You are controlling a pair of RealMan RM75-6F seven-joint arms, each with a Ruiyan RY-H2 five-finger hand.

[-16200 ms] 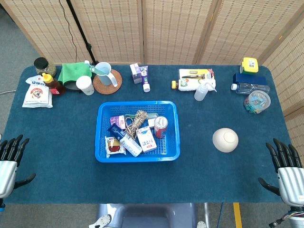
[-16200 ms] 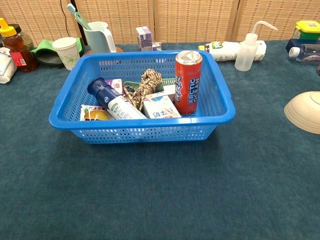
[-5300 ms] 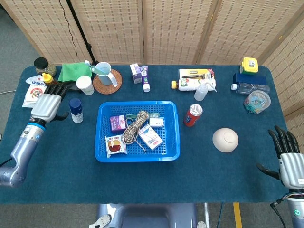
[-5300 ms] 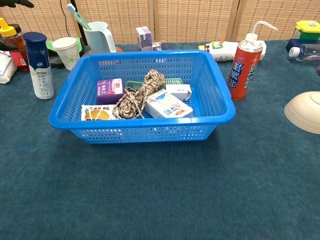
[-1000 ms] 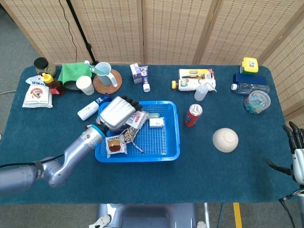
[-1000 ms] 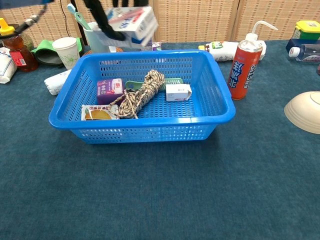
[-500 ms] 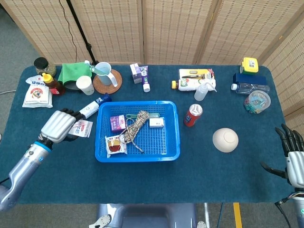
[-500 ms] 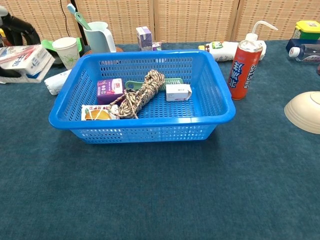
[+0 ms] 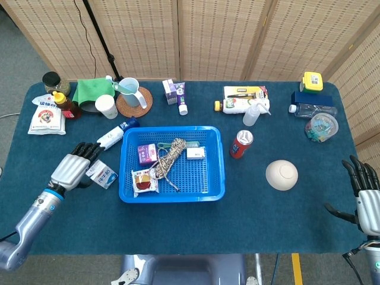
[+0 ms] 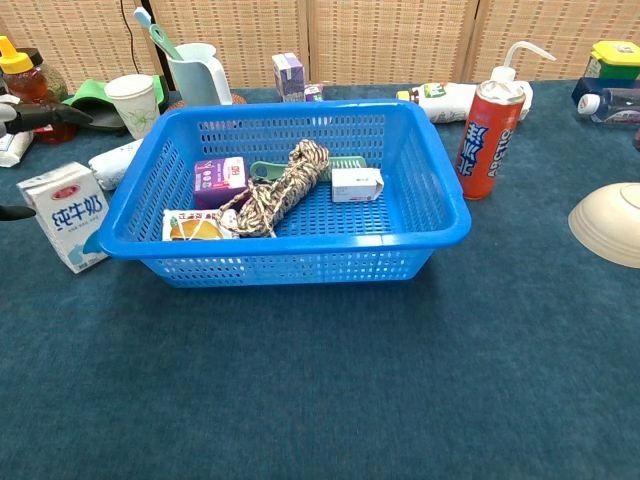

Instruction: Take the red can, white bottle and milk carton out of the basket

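Half a second back the milk carton (image 10: 68,217) was tilted in the left hand's grip above the table; now it stands upright on the cloth just left of the blue basket (image 9: 216,166), outside it. Left hand (image 9: 75,168) sits beside the carton on the side away from the basket, fingers spread. In the chest view a fingertip shows on either side of the carton without clearly touching it, so I read it as let go and holding nothing. Right hand (image 9: 366,199) is well right of the basket at the table edge, fingers apart, holding nothing.

Red can (image 10: 490,137) stands upright just right of the basket. White bottle (image 9: 117,133) lies on its side by the basket's far-left corner, not standing.

Judgement: release of the last item is the step in hand; all three targets are out. Next move only needs the left hand pulled straight away from the basket without clipping the carton. Risk: a finger brushing it and tipping it over.
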